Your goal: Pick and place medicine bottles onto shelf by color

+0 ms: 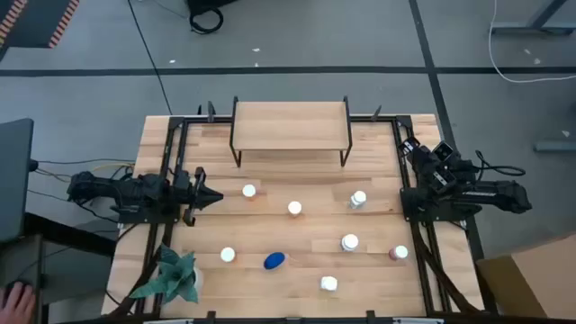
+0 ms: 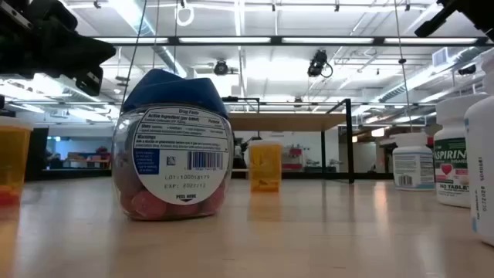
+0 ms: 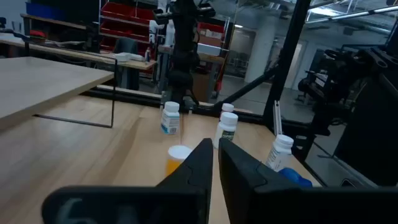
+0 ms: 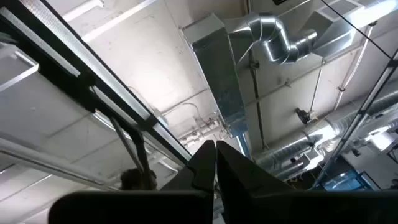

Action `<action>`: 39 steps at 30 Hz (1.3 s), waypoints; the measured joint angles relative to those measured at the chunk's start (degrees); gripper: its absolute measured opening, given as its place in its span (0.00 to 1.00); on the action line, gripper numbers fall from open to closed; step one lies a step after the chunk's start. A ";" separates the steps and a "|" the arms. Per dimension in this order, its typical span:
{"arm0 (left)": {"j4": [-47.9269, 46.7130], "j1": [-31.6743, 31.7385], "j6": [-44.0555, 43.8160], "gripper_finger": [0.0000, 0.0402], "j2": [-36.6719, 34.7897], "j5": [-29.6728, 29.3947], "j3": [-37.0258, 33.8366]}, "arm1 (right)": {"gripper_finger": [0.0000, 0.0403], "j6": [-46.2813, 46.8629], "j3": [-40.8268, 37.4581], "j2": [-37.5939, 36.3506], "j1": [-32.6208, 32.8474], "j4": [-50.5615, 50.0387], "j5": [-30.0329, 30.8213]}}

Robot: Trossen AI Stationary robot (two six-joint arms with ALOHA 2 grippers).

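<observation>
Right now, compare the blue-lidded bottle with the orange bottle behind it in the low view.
The blue-lidded bottle is squat and round with a clear body showing reddish pills; the orange bottle is slimmer, straight-sided and amber. The blue-lidded bottle wears a white printed label with a barcode; the orange bottle shows no readable label. The blue-lidded bottle stands nearest the camera; the orange bottle stands farther back, toward the shelf. Both rest on the table.
</observation>
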 joint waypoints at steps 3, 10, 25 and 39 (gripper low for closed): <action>0.00 -0.02 0.03 0.10 0.00 0.01 0.00 | 0.05 0.00 -0.01 -0.02 -0.01 -0.01 -0.01; -0.01 -0.02 0.02 0.09 -0.02 0.00 0.00 | 0.05 0.00 -0.01 -0.02 0.00 -0.01 -0.01; 0.00 0.00 0.01 0.10 0.00 0.02 0.00 | 0.05 0.00 -0.02 -0.01 -0.01 0.00 0.00; 0.00 -0.02 0.00 0.08 -0.02 0.00 -0.02 | 0.05 0.00 -0.01 -0.01 0.00 0.00 0.00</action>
